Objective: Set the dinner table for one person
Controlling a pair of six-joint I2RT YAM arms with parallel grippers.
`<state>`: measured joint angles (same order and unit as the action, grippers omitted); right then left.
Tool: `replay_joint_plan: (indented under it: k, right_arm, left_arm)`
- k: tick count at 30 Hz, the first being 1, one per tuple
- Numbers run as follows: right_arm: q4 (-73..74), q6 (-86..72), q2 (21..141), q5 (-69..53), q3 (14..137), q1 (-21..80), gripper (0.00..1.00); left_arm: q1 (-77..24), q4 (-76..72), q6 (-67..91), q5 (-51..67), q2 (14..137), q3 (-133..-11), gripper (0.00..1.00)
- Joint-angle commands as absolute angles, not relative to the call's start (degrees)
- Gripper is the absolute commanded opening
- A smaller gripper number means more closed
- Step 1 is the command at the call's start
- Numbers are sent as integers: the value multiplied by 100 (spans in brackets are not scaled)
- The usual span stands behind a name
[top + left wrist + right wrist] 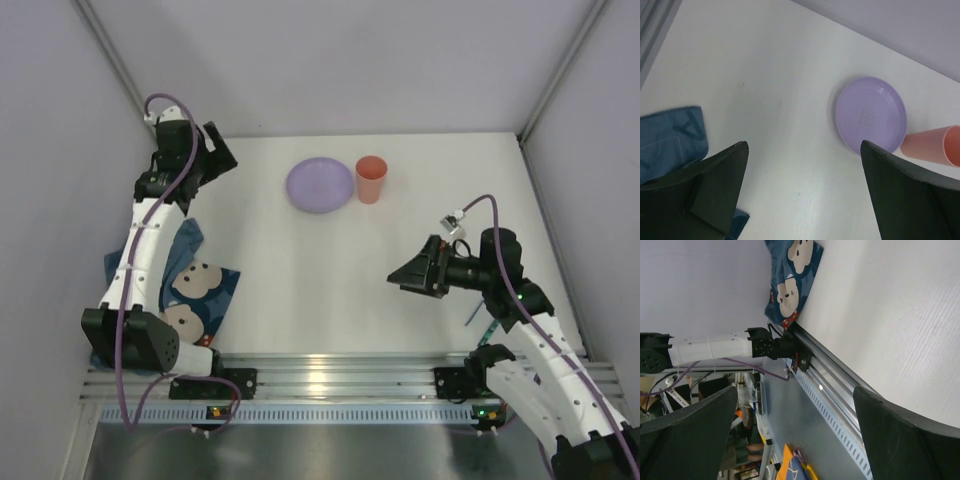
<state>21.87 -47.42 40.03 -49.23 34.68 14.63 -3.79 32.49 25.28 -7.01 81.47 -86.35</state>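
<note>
**Status.** The table fills the workspace between the arm bases and the far wall. Nothing on it is laid out as a place setting yet. The left gripper hovers at the far left corner with its jaws spread wide, holding nothing. The right gripper hangs over the near right of the table, jaws likewise spread and empty, facing left.

**Hazards.**
- Mat: it lies rumpled at the near left edge, beneath the left arm. A pinch on loose cloth would likely lift one fold rather than the whole sheet. The arm link above it could also snag it.
- Plate: it lies flat at far centre. Its low rim gives the fingers little to catch, so a shallow approach would likely push it across the smooth top.
- Cup: it stands upright just right of the plate; whether the two touch cannot be confirmed. A shove on the plate toward the right could tip it.

**Materials.**
- Table: white, matte, flat, rectangular.
- Mat: dark blue cloth printed with bear faces, limp and creased.
- Plate: lilac, plastic by appearance, round, shallow and smooth, with a small mark at its centre.
- Cup: salmon-orange, plastic by appearance, tapered and open-topped.
</note>
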Motion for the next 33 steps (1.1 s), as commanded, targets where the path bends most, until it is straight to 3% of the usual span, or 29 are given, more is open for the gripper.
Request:
replay_joint_plan:
  k: [1, 4, 9, 20, 33]
  right_arm:
    - [2136, -4570, 3903, -4975, 3718, 1591, 100]
    - [2162, -4535, 3920, -4966, 3735, 1635, 100]
    - [2197, -4535, 3920, -4922, 3700, 1652, 100]
    - [2215, -4526, 4043, -4816, 3630, 1679, 100]
    - [2250, -4482, 4140, -4729, 3577, 1670, 100]
  left_arm:
    - [-220, 4076, 3487, -1336, 7937, -8307, 98]
    - [-44, 4068, 3437, -563, 8102, -7761, 99]
    - [-44, 5115, 3700, -1345, 8279, -7261, 99]
    - [-35, 4659, 3700, -1117, 8314, -5688, 93]
    - [-44, 3912, 3718, -967, 9219, -5520, 89]
